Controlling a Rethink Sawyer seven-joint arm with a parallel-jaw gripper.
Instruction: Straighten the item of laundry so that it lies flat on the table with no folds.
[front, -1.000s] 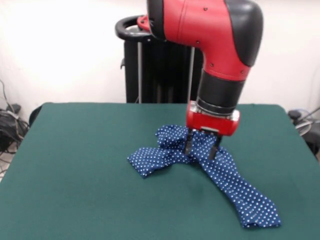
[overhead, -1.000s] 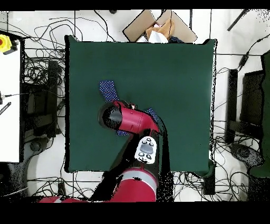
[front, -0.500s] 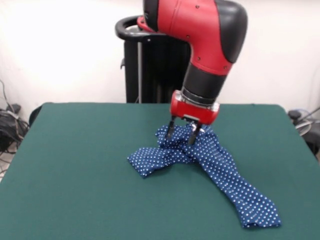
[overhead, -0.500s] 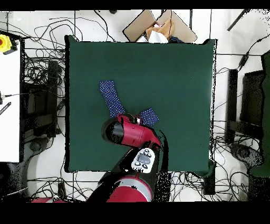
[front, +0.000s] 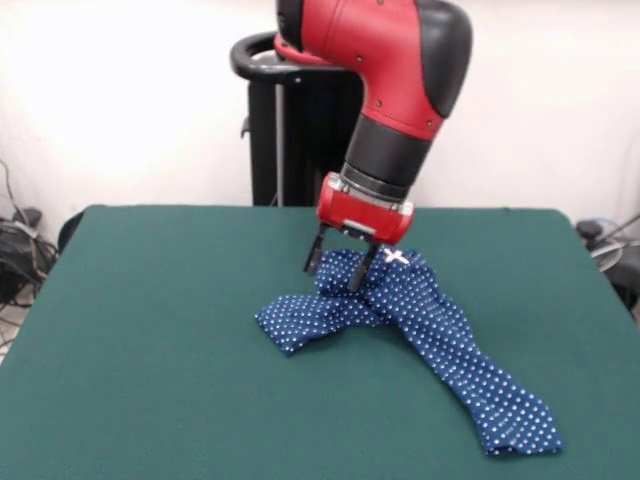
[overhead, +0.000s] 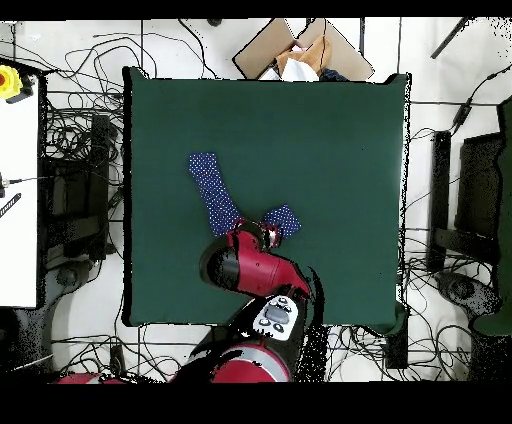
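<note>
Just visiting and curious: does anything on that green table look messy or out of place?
Yes, the dotted trousers lie crumpled: one leg stretches out, the other folds across near the waistband under the open claw.

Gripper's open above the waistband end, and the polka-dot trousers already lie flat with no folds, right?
Not flat. The front view shows the trousers bunched at the waistband end, one leg folded over toward the picture's left and the other stretched out toward the near right. The gripper is open above the waistband end, as you said.

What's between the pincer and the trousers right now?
Nothing: in the front view the open pincer hangs empty just above the trousers, at their bunched waist end.
</note>
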